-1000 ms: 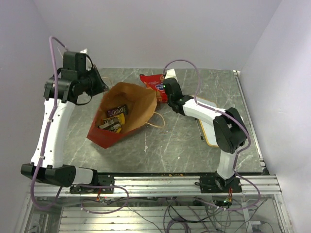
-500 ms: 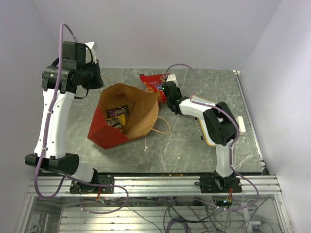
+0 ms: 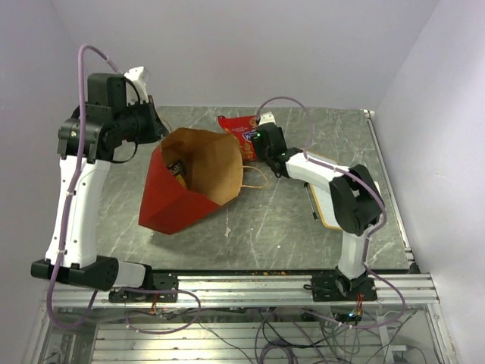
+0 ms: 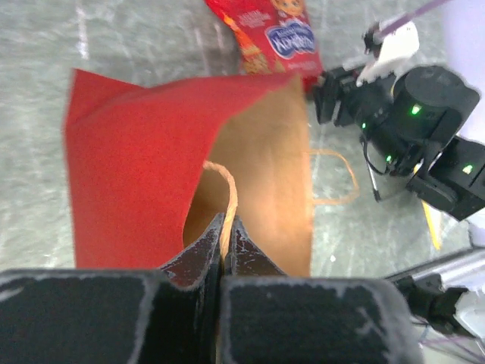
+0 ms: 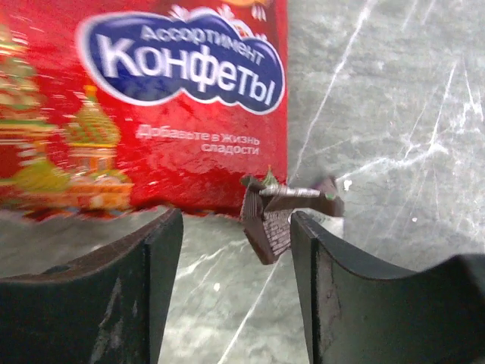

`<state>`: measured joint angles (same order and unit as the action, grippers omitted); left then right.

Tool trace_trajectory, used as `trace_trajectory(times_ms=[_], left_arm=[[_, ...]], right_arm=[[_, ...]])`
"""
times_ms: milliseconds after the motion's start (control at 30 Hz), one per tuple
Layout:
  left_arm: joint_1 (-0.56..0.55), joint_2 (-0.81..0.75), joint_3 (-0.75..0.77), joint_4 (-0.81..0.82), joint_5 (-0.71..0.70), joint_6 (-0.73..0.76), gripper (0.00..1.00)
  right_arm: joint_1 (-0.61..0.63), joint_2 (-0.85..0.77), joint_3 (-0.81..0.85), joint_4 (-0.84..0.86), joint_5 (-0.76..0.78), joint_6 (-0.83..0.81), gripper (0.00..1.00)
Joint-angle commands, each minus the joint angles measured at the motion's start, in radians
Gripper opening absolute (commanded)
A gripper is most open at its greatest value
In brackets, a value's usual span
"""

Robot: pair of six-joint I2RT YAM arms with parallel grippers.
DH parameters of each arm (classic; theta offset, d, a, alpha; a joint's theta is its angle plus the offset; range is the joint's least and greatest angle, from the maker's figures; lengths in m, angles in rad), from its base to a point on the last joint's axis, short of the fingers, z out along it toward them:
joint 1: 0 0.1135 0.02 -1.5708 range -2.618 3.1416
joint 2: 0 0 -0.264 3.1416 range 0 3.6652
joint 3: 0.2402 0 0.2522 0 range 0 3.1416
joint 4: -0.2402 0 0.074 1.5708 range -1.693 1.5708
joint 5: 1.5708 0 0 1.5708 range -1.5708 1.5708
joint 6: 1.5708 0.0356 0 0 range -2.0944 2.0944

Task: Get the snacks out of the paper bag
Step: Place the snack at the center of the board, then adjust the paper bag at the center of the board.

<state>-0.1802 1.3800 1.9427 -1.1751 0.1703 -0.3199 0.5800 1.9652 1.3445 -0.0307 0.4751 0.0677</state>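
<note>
Right fingers [image 5: 114, 265] have parted, freeing a small dark wrapper [image 5: 284, 208]. Left fingers [image 4: 198, 254] pinch the large red paper bag [image 3: 193, 178] by its handle, and the thin paper could tear.

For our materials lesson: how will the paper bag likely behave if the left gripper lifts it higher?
Probably floppy: the bag hangs slanted and creased from the one handle where the left gripper pinches it. Likely light for its size, as that single pinch props it up. The snacks inside may slide and shift its balance.
</note>
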Motion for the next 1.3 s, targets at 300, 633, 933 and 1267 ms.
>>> trace_trajectory(times_ms=[300,633,933,1267], left_arm=[[-0.007,-0.212,-0.571,0.42,0.461,-0.264,0.07],[-0.007,-0.191,-0.53,0.354,0.431,-0.232,0.07],[-0.007,-0.174,-0.464,0.344,0.342,-0.263,0.07],[-0.007,-0.16,-0.426,0.36,0.312,-0.268,0.07]], right_arm=[[0.036,-0.372,-0.165,-0.071,-0.442,0.052,0.73],[0.008,-0.303,0.014,-0.17,-0.639,0.408,0.74],[-0.094,-0.334,0.166,-0.479,-0.51,0.582,0.76],[-0.036,-0.217,0.085,-0.243,-0.753,0.777,0.75]])
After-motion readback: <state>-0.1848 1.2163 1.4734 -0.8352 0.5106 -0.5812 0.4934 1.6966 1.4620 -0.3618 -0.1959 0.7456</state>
